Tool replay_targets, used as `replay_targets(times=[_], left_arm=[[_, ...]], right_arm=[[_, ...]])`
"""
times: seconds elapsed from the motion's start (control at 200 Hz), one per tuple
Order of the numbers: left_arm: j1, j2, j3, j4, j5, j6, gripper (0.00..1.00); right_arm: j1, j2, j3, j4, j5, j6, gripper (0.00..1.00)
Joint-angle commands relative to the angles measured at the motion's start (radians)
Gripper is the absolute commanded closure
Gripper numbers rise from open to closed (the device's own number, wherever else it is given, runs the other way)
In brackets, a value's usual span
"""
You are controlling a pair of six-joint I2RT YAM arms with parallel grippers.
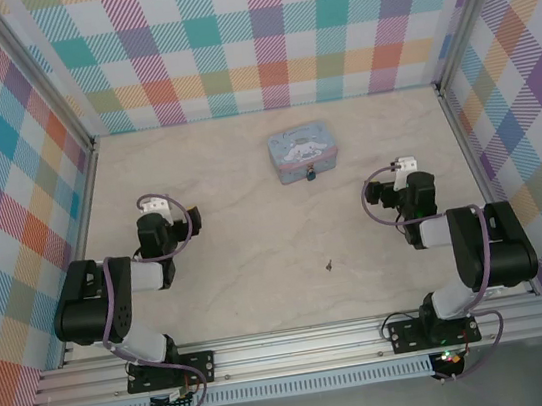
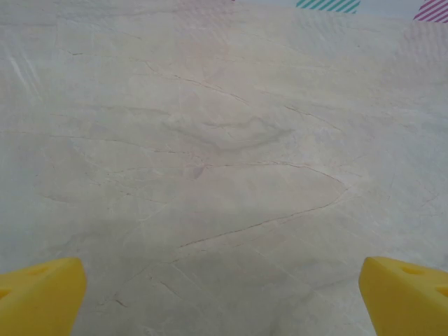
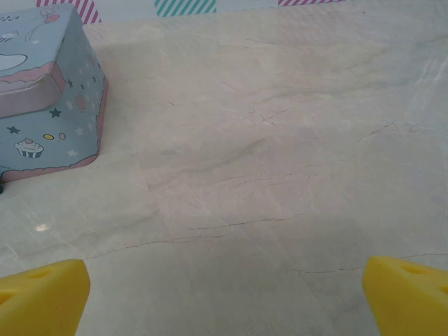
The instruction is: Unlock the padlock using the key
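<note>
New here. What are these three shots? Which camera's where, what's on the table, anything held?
Two robot arms are bolted at the table's near edge. One picture looks down from above and behind them; the other two come from a camera on each wrist, yellow fingertips at the bottom corners. On the table: a pale blue tin, a small dark padlock at its near side, and a tiny dark key nearer the arms. The left gripper and right gripper are open, holding nothing.

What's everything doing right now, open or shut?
Pale blue cartoon tin box: lid shut.
Tiny dark metal padlock: at the tin's front; locked or not, too small to tell.
Tiny dark metal key: lying loose on the table.
Left gripper: open, empty.
Right gripper: open, empty.
</note>
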Motion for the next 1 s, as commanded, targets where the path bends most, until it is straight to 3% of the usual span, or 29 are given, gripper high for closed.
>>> replay_targets(times=[0.0,0.665,0.785,0.89,0.995], left_arm=[[0.01,-0.004,0.016,-0.009,0.016,0.018,0.0],[0.01,-0.002,0.017,-0.012,0.023,0.019,0.0],[0.011,-0.069,0.015,-0.06,-0.026,0.0,0.0],[0.011,-0.231,0.053,-0.269,-0.066,-0.037,0.0],[0.011,-0.368,0.068,-0.393,-0.036,-0.14,0.0]], right_arm=[[0.0,-0.007,0.018,0.019,-0.02,-0.005,0.0],[0.0,-0.007,0.021,0.013,-0.022,-0.004,0.0],[0.0,-0.01,0.02,0.016,-0.023,-0.004,0.0],[0.0,-0.075,0.087,-0.169,-0.026,-0.003,0.0],[0.0,-0.156,0.172,-0.411,-0.047,0.021,0.0]])
